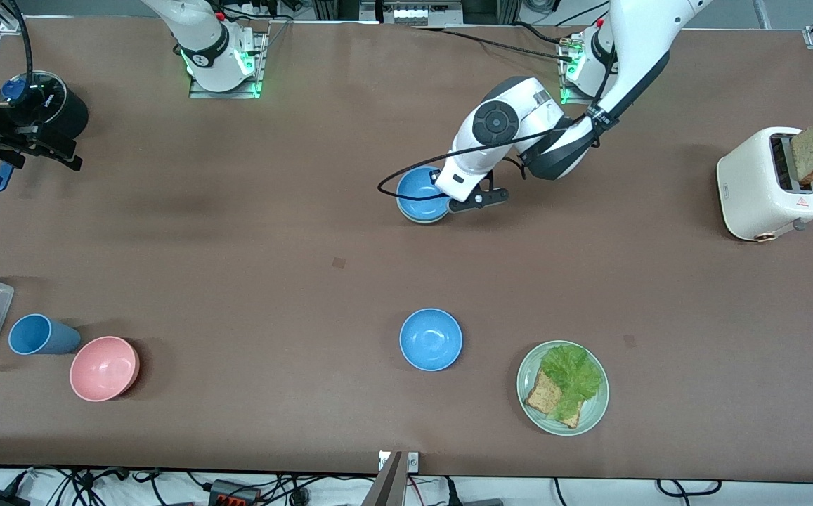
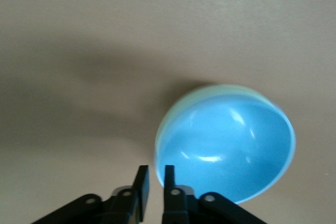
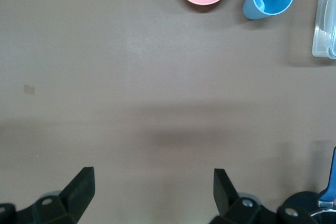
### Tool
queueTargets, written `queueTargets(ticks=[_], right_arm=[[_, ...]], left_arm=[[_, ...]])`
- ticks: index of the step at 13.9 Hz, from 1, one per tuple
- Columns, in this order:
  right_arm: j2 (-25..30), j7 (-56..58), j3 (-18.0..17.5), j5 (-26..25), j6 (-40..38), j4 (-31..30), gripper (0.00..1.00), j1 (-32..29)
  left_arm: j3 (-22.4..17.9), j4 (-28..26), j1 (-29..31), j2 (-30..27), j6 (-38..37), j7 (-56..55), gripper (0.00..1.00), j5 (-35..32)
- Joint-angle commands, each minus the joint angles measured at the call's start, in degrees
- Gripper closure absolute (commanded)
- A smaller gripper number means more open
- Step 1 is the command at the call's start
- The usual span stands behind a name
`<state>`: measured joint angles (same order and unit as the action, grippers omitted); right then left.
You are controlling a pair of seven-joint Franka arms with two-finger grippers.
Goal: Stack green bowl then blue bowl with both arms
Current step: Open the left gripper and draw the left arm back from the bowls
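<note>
While the right gripper [image 3: 152, 190] waits open, the left gripper [image 2: 154, 178], seemingly pinched empty, edges the blue bowl [image 1: 423, 194].

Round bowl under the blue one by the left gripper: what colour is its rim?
Pale sage green rim, clearest in the left wrist view.

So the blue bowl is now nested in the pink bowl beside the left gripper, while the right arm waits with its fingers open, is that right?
Not quite: the blue bowl sits in the green bowl, not the pink one. The left wrist view shows the pale green rim around it. The pink bowl stands alone beside the blue cup. The left gripper is indeed beside the stack, and the right gripper waits open.
</note>
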<state>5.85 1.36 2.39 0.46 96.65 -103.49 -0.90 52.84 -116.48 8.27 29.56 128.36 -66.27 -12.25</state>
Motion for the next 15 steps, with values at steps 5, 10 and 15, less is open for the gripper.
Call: queueTargets(ticks=[5, 10, 15], right_arm=[[0.9, 1.2, -1.2, -0.6, 0.7, -0.8, 0.0, -1.6], [0.6, 1.2, -1.2, -0.6, 1.1, -0.8, 0.0, -1.7], [0.3, 1.3, -1.2, -0.6, 0.6, -0.8, 0.0, -1.7]], left_arm=[[3.9, 3.0, 5.0, -3.7, -6.4, -0.3, 0.78, -1.5], [7.9, 8.0, 13.1, -4.0, -12.8, 4.2, 0.72, -1.6], [8.4, 22.8, 17.1, -5.5, -33.8, 21.0, 0.58, -2.9]])
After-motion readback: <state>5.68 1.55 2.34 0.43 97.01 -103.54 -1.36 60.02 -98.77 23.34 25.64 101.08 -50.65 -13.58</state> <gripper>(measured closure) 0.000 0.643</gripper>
